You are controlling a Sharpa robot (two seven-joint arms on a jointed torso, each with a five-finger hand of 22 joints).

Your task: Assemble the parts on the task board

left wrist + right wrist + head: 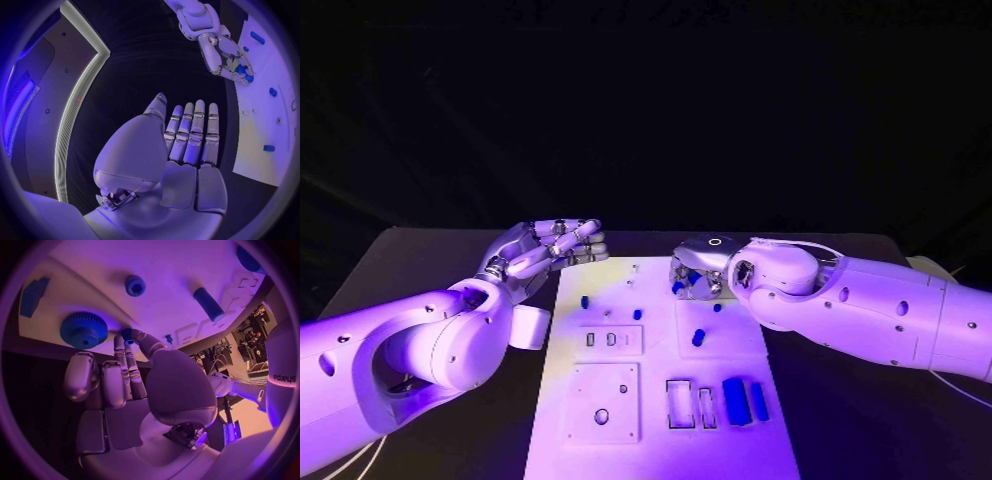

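The white task board [661,445] lies in the middle of the table. My right hand [701,272] hovers low over its far end, fingers curled down. In the right wrist view the thumb and a finger pinch a small blue part [127,334] beside a blue gear [83,330] on the board. A blue round peg [135,285] and a blue cylinder [208,304] lie further along the board. My left hand [545,250] is raised off the board's far left corner, fingers straight and holding nothing [187,145].
On the board lie a small blue peg [584,301], a blue cylinder [698,338] and two blue blocks [736,400] near rectangular slots [679,403]. Two inset plates [603,405] occupy its left half. The dark table [430,250] surrounds the board.
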